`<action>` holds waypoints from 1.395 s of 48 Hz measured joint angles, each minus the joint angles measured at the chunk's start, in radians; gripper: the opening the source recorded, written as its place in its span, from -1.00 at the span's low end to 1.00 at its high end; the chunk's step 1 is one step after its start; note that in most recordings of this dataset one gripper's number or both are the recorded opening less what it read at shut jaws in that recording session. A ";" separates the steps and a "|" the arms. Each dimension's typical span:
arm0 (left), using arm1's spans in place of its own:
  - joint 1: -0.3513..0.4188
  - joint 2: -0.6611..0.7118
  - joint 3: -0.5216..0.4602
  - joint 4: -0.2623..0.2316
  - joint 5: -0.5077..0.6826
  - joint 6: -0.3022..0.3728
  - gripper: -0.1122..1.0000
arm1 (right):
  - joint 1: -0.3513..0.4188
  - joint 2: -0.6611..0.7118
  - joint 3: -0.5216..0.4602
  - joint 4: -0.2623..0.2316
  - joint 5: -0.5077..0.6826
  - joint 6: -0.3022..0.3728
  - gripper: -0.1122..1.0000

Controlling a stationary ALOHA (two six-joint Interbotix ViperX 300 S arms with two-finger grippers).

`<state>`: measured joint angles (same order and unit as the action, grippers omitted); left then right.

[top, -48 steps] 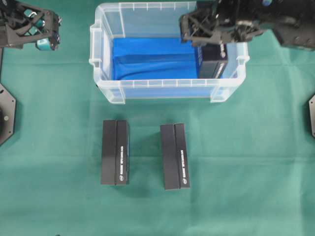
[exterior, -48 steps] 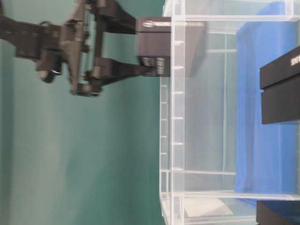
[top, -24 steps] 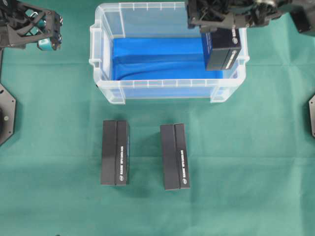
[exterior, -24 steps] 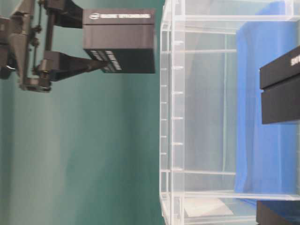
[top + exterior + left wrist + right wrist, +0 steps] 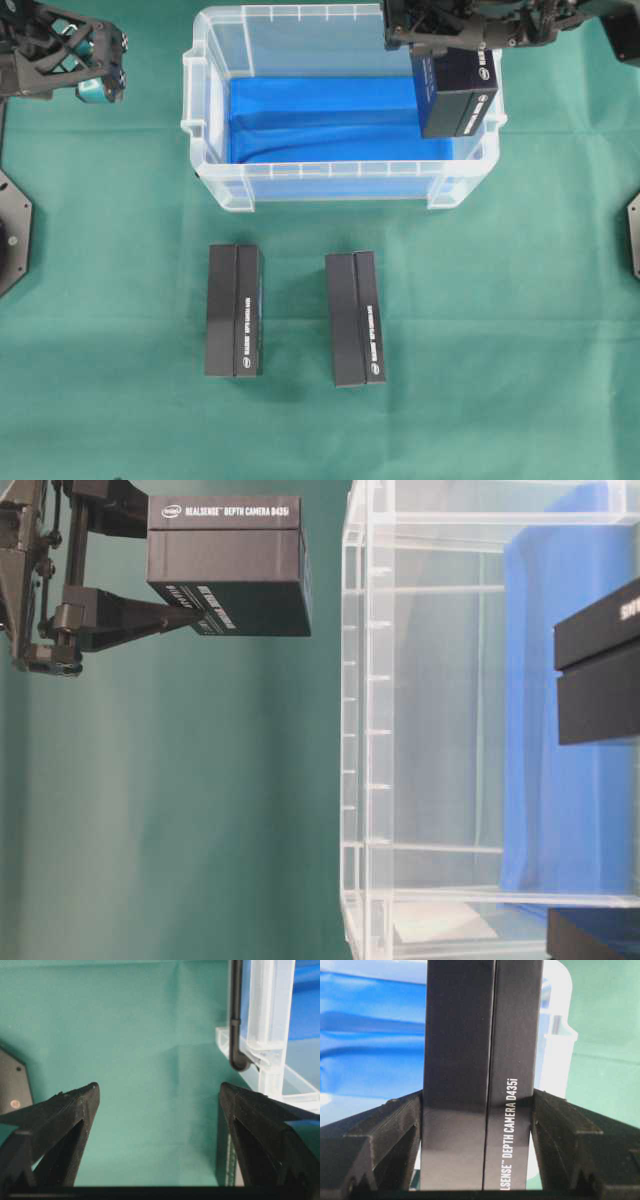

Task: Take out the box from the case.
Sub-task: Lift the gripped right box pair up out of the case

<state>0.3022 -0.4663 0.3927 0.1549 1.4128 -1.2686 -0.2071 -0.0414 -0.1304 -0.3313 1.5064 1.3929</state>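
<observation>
Hanging above case (image 5: 215, 150) – black box (image 5: 456, 92), white lettering

**Room around the case**

The box (image 5: 457, 92) is held above the case (image 5: 340, 182) rim, clear of its walls. In front, two boxes (image 5: 235, 310) (image 5: 356, 318) lie apart on the cloth (image 5: 520, 330), with a gap between them.

The right gripper (image 5: 455, 45) holds the box (image 5: 458, 92) between its two fingers. The left gripper (image 5: 157, 1105) has its jaws wide apart, with nothing between them.
</observation>
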 measured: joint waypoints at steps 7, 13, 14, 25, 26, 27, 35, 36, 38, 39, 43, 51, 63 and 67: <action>-0.002 0.000 0.000 0.000 0.000 0.000 0.93 | 0.000 0.000 0.000 -0.003 0.000 0.000 0.40; -0.002 0.000 0.000 0.000 0.000 0.000 0.93 | 0.000 0.000 0.000 -0.008 0.000 0.000 0.40; -0.002 0.000 0.000 0.000 0.000 0.000 0.93 | 0.000 0.000 0.000 -0.009 0.000 0.000 0.40; -0.002 0.000 0.000 0.000 0.000 0.000 0.93 | 0.000 0.000 0.000 -0.018 0.002 0.000 0.40; -0.002 0.000 0.000 0.000 0.000 0.000 0.93 | 0.000 0.000 0.000 -0.020 0.000 0.000 0.40; -0.002 0.000 0.000 0.000 0.000 0.000 0.93 | 0.000 0.000 0.000 -0.020 0.000 0.000 0.40; -0.002 0.000 0.000 0.000 0.000 0.000 0.93 | 0.005 0.000 0.000 -0.021 0.000 0.000 0.40; -0.002 0.002 0.000 0.000 0.000 0.000 0.93 | 0.006 0.000 0.000 -0.021 0.002 0.000 0.40; -0.002 0.000 0.000 0.000 0.000 0.000 0.93 | 0.011 0.000 0.000 -0.021 0.002 0.000 0.40; -0.002 0.000 0.000 0.000 0.000 0.000 0.93 | 0.015 0.000 0.000 -0.021 0.002 0.002 0.40; -0.002 0.000 0.000 0.000 0.002 0.000 0.93 | 0.029 0.000 0.000 -0.021 0.006 0.002 0.40; -0.002 0.000 0.000 0.000 0.000 0.000 0.93 | 0.063 0.000 0.000 -0.023 0.028 0.021 0.40; -0.002 0.000 0.000 0.000 0.002 0.002 0.93 | 0.135 0.000 0.000 -0.037 0.064 0.071 0.40; -0.002 0.000 0.000 0.000 0.002 0.000 0.93 | 0.170 0.000 0.000 -0.038 0.078 0.091 0.40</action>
<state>0.3007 -0.4663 0.3927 0.1549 1.4143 -1.2686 -0.0368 -0.0414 -0.1304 -0.3697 1.5846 1.4834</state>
